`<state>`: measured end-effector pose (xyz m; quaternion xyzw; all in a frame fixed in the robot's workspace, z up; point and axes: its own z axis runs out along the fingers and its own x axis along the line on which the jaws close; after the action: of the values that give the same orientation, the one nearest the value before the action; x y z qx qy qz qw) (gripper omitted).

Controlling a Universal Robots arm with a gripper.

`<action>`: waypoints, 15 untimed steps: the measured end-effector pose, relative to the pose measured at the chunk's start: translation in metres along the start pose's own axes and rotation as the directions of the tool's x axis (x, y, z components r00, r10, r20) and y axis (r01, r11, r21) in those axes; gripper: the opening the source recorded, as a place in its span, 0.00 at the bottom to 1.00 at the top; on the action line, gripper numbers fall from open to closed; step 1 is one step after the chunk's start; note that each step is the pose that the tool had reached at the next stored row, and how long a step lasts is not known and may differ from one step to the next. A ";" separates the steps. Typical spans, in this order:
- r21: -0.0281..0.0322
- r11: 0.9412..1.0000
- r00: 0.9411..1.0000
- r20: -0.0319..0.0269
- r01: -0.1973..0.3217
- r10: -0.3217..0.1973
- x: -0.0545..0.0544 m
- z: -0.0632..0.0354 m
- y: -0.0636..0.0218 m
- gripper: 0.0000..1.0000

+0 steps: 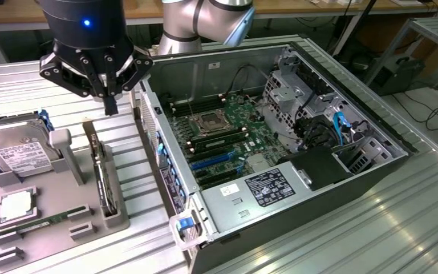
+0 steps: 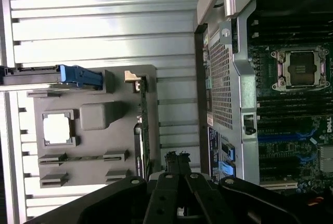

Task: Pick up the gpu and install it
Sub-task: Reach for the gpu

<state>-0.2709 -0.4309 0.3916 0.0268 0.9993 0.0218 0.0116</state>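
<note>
The gpu (image 1: pixel 100 171) stands on edge in a slot of the grey holder (image 1: pixel 59 191), thin and dark, with its silver bracket toward the far end. In the wrist view the gpu (image 2: pixel 142 122) is a narrow green strip along the holder's edge. My gripper (image 1: pixel 110 106) hangs shut and empty high in the air beside the card, between the holder and the open computer case (image 1: pixel 321 123). The wrist view has the gripper (image 2: pixel 177 157) with its fingertips pressed together, close to one end of the card and apart from it.
A silver hard drive (image 1: pixel 17 151) with a blue carrier, a CPU (image 1: pixel 13 206) and a RAM stick (image 1: pixel 40 224) share the holder. Inside the case lie the motherboard (image 1: pixel 227 128), blue expansion slots (image 1: pixel 213 162) and a power supply (image 1: pixel 261 191). The case wall stands right beside the holder.
</note>
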 end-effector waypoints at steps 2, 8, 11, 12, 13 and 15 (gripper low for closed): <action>0.000 1.000 1.000 0.000 0.000 0.000 0.002 0.0000 -0.0007 0.11; 0.000 1.000 1.000 0.000 0.001 -0.001 0.009 -0.0002 -0.0025 0.11; 0.000 1.000 1.000 0.000 0.001 -0.001 0.013 -0.0003 -0.0036 0.11; 0.000 1.000 1.000 0.000 0.001 -0.001 0.014 -0.0003 -0.0040 0.11; 0.000 1.000 1.000 0.000 0.001 -0.001 0.015 -0.0003 -0.0044 0.11; 0.000 1.000 1.000 0.000 0.001 -0.001 0.018 -0.0003 -0.0053 0.11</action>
<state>-0.2889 -0.4352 0.3913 0.0261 0.9994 0.0218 0.0116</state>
